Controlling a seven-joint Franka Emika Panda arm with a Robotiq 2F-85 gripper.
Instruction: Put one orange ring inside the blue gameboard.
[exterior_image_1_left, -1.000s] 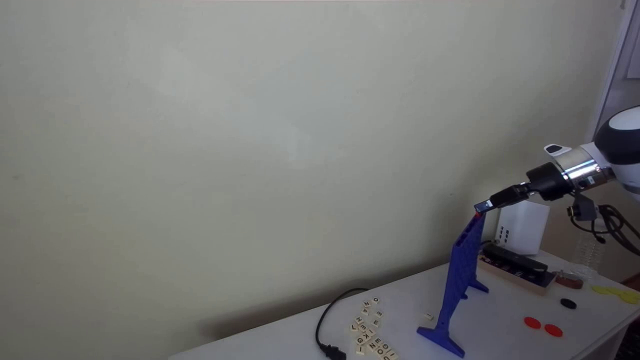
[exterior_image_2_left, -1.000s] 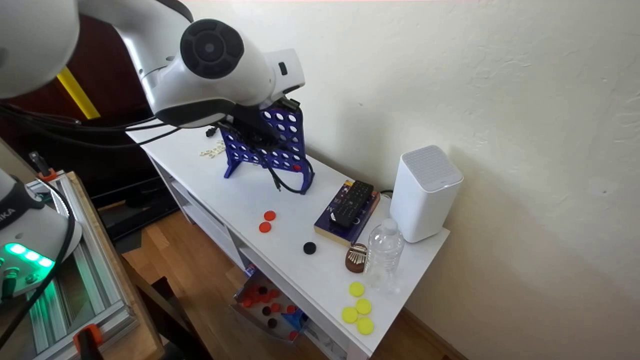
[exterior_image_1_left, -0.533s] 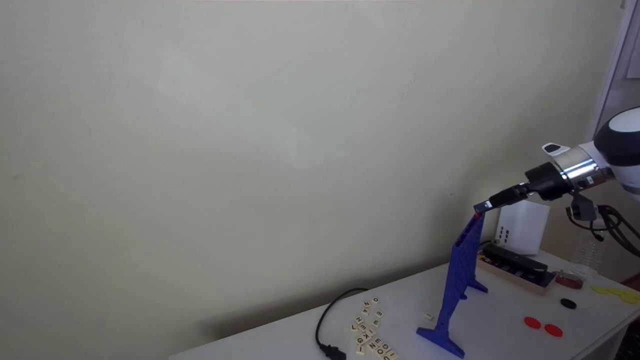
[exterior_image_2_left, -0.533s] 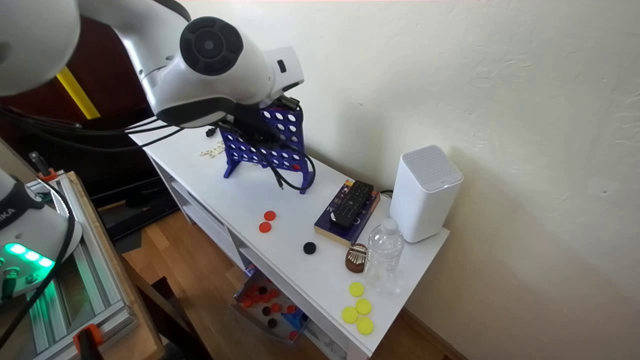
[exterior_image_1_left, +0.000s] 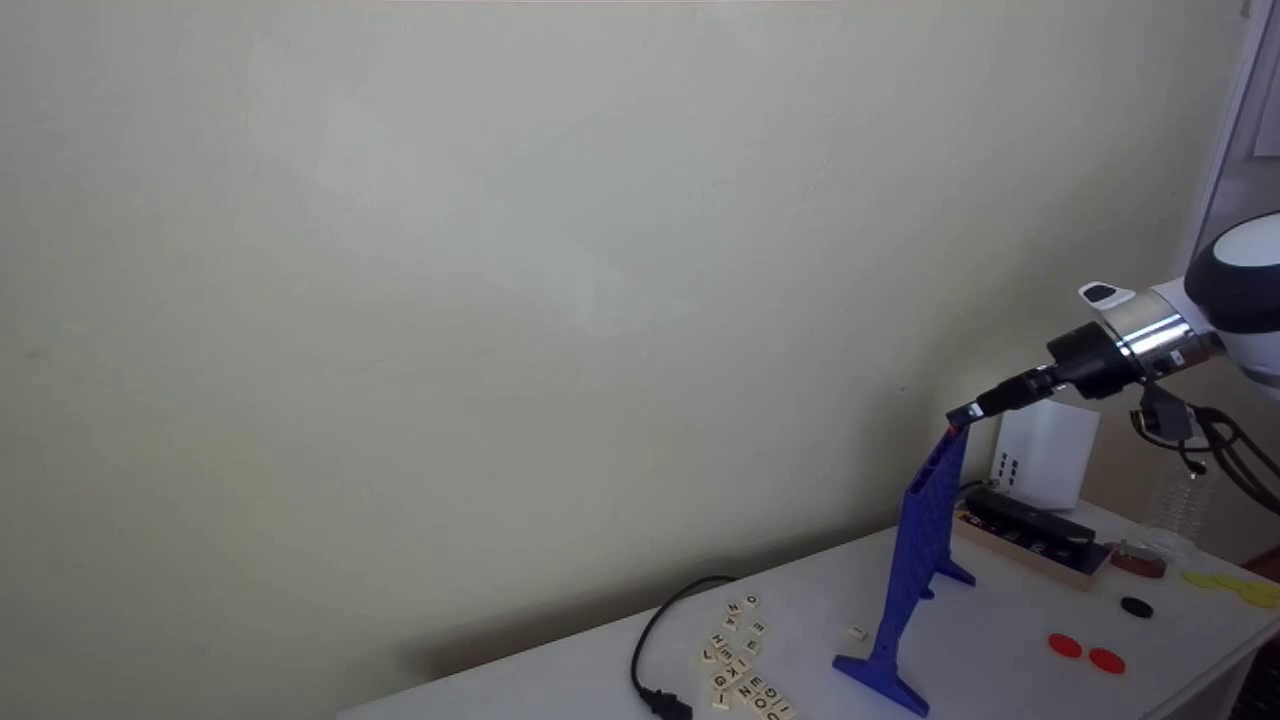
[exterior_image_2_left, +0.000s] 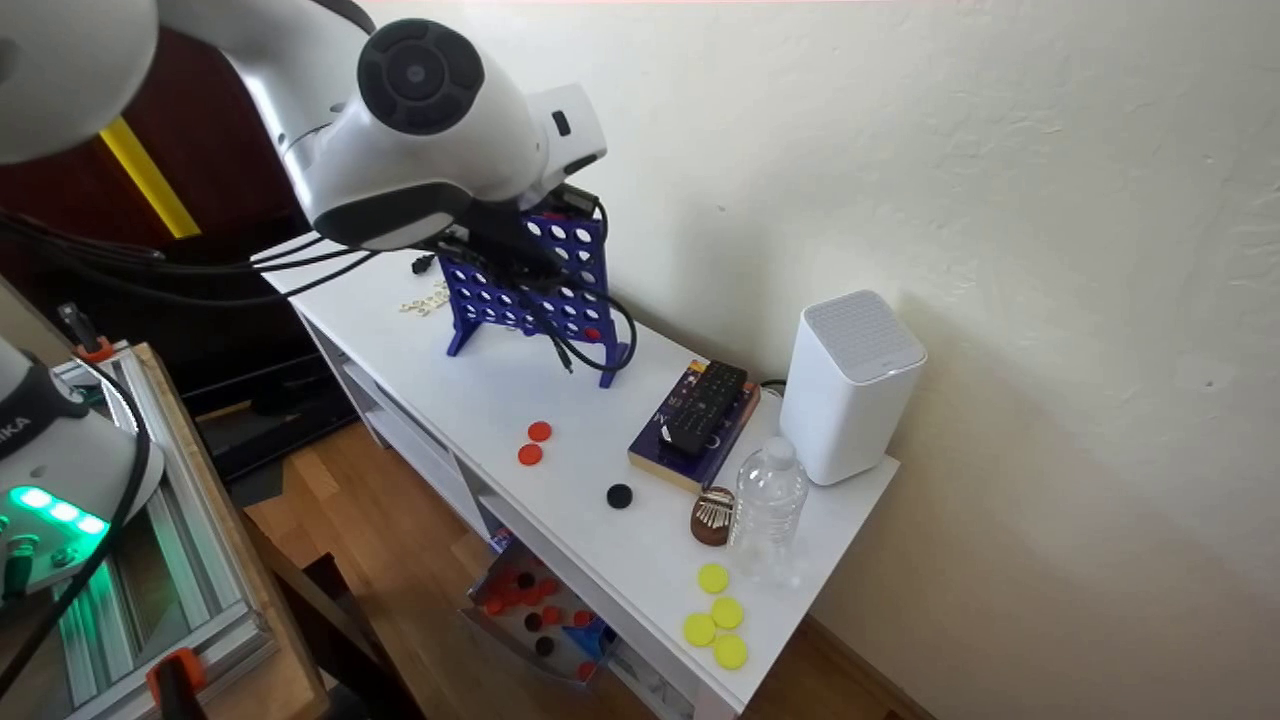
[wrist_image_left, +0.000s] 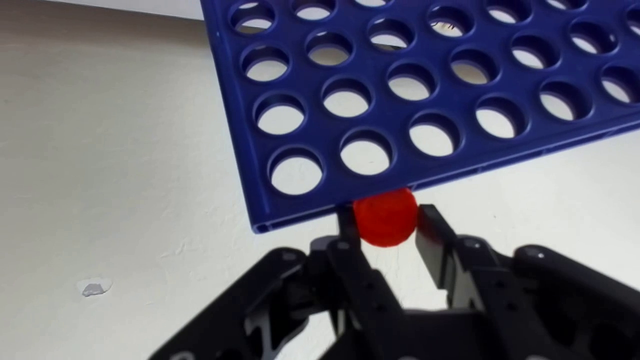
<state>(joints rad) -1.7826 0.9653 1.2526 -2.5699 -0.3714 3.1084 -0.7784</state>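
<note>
Currently the Robotiq gripper (wrist_image_left: 387, 223) is pinching a red-orange token (wrist_image_left: 383, 220) by its rim, one fingertip per side, right at the top edge of the blue Connect Four gameboard (wrist_image_left: 332, 176). Held token lines up w/ the board's 2nd column from one end; its lower edge goes out of sight at the slot, so can't tell how deep it sits. Board stands upright on splayed feet on the white table (exterior_image_2_left: 640, 560). Another red-orange disc (exterior_image_2_left: 593, 334) shows in a hole in the board's bottom row, same end. On the gripper's side of the board, apart from it: 2 loose red-orange discs (exterior_image_2_left: 530, 455) lying flat near each other, then a black disc (exterior_image_2_left: 620, 496) farther off, w/ 4 yellow discs (exterior_image_2_left: 728, 612) farthest. Past that same board end: a thick book (exterior_image_1_left: 1042, 552) w/ a black remote (exterior_image_2_left: 704, 406) on top, then a kalimba (exterior_image_2_left: 712, 516), a clear plastic bottle (exterior_image_2_left: 770, 500) & a white router (exterior_image_2_left: 850, 400). Opp. side of the board: a bunch of letter tiles (exterior_image_1_left: 727, 655) plus a black power cord (exterior_image_1_left: 668, 704).
</note>
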